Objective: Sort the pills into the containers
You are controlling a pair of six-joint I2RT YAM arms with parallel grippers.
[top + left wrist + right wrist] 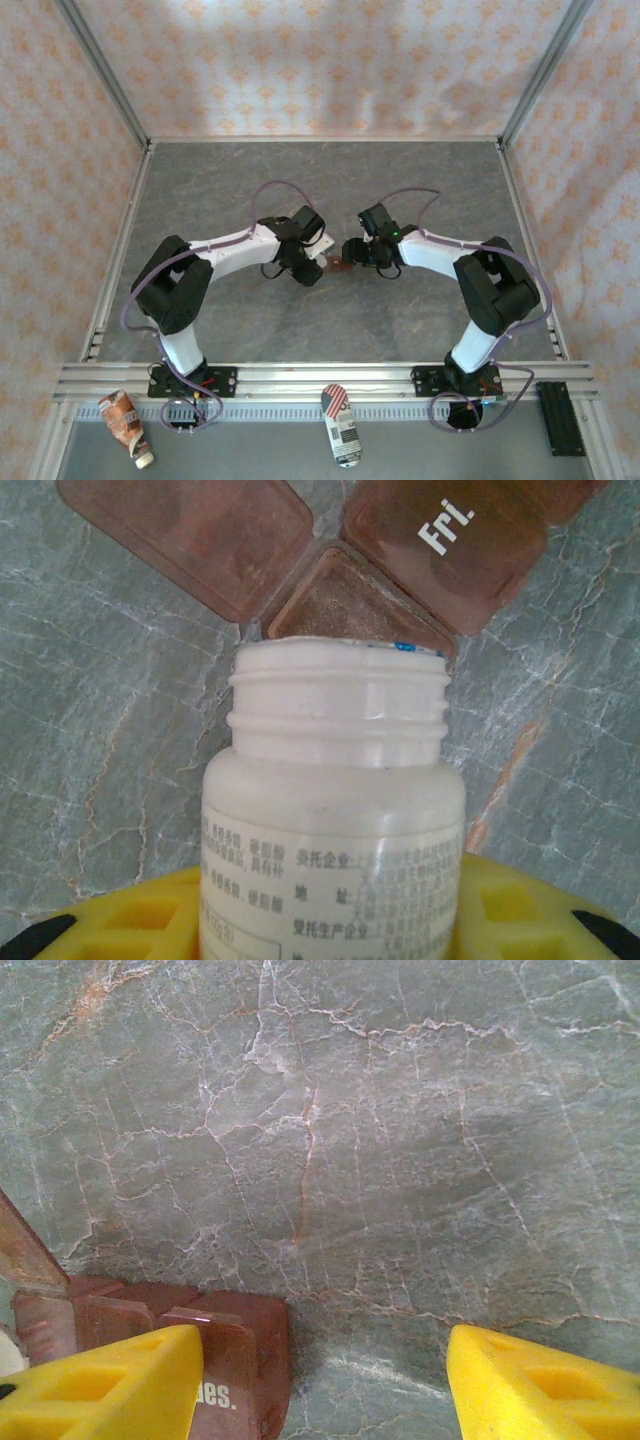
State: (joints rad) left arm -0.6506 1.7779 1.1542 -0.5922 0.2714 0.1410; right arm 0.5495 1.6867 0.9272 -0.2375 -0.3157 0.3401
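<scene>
Left wrist: left fingers (130, 920) pinch the open bottle (335, 810), mouth at the containers (350, 605); right fingers (540, 1385) spread.

left arm (190, 275) and right arm (480, 275) elbowed inward, wrists nearly meeting; left gripper (308, 270) clamped on white bottle (335, 810) (wrist tipped down); right gripper (352, 250) jaws wide apart

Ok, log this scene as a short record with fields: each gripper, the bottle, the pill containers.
left gripper: shut on the white bottle
white bottle: cap off, mouth pointing at an open compartment
containers: red-brown strip on the table
lids: one open, the one marked Fri. shut
right gripper: open, gripping nothing
right finger: over the strip's end, contact unclear
</scene>
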